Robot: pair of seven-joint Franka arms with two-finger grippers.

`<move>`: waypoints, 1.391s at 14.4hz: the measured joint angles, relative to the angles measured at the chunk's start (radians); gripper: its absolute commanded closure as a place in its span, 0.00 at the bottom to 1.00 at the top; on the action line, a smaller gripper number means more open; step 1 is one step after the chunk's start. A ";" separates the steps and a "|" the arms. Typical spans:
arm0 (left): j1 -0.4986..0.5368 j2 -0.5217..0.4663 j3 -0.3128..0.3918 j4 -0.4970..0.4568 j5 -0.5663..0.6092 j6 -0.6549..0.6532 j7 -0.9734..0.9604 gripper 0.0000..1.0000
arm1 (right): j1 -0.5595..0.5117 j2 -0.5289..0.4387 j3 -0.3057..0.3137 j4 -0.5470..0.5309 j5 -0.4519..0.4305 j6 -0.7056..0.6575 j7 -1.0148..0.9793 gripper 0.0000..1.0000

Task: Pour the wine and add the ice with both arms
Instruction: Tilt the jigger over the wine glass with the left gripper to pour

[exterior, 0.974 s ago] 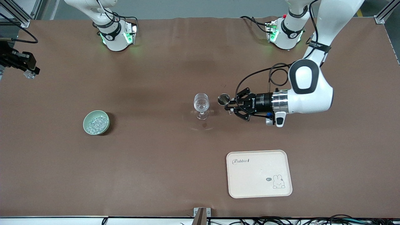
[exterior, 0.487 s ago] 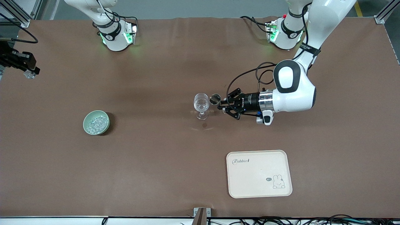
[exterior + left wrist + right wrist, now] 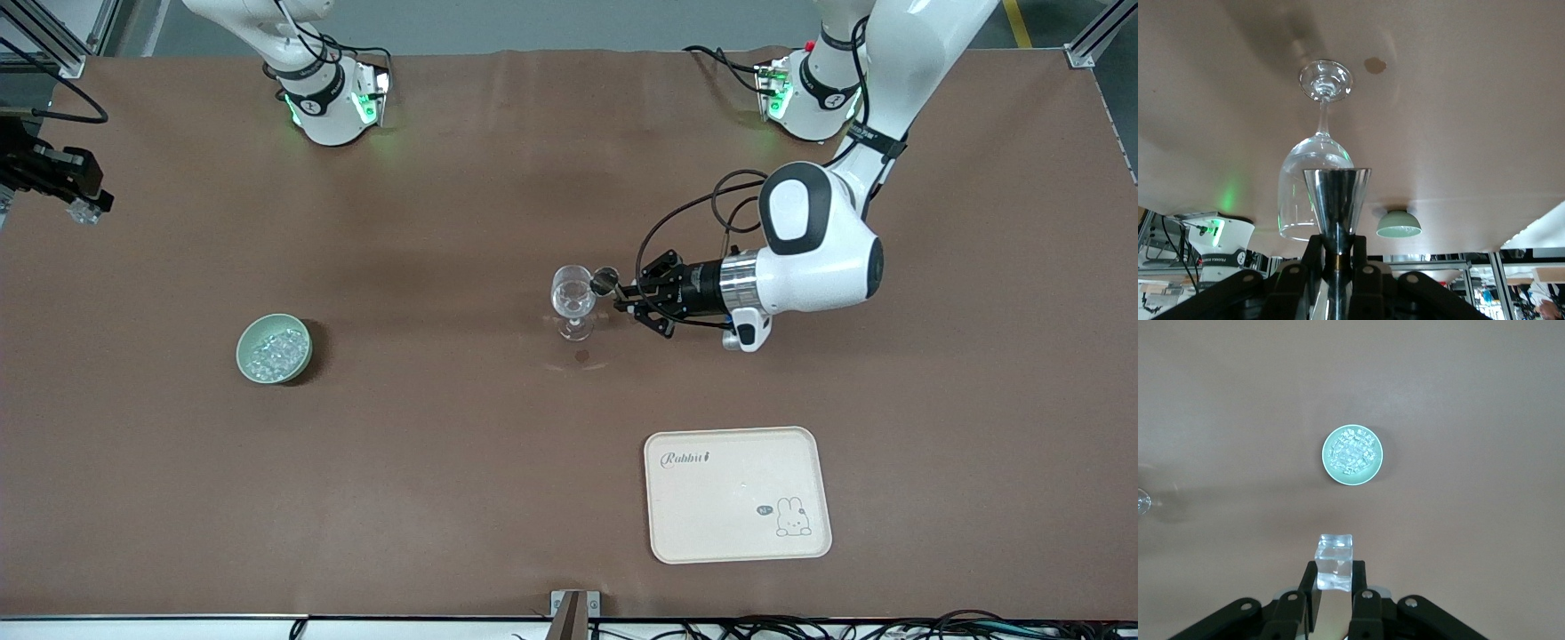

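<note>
The left gripper (image 3: 622,295) clenched a steel jigger (image 3: 605,282), tilted at the glass (image 3: 573,300) rim. The right gripper (image 3: 1333,587), high above the bowl (image 3: 1352,455), grasped an ice cube (image 3: 1333,562).

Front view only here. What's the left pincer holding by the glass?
Observer: The left pincer is shut on a steel jigger, its cone mouth toward the glass.
Operator: Anything in the glass?
Observer: The left wrist view shows it clear, with no coloured liquid that I can see.
Operator: And the right arm?
Observer: It waits at its end of the table. The right pincer is shut on one ice cube.
</note>
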 measured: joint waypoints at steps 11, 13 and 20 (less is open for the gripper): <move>-0.007 0.004 -0.060 0.005 0.218 0.085 -0.122 0.99 | 0.000 0.000 0.000 0.000 0.000 0.001 0.000 0.99; -0.011 0.010 -0.077 0.006 0.297 0.109 -0.179 0.99 | 0.000 0.000 0.000 0.000 0.000 0.001 0.000 0.99; -0.018 0.021 -0.098 0.013 0.416 0.120 -0.253 0.99 | 0.000 0.000 0.000 0.000 0.000 0.001 0.000 0.99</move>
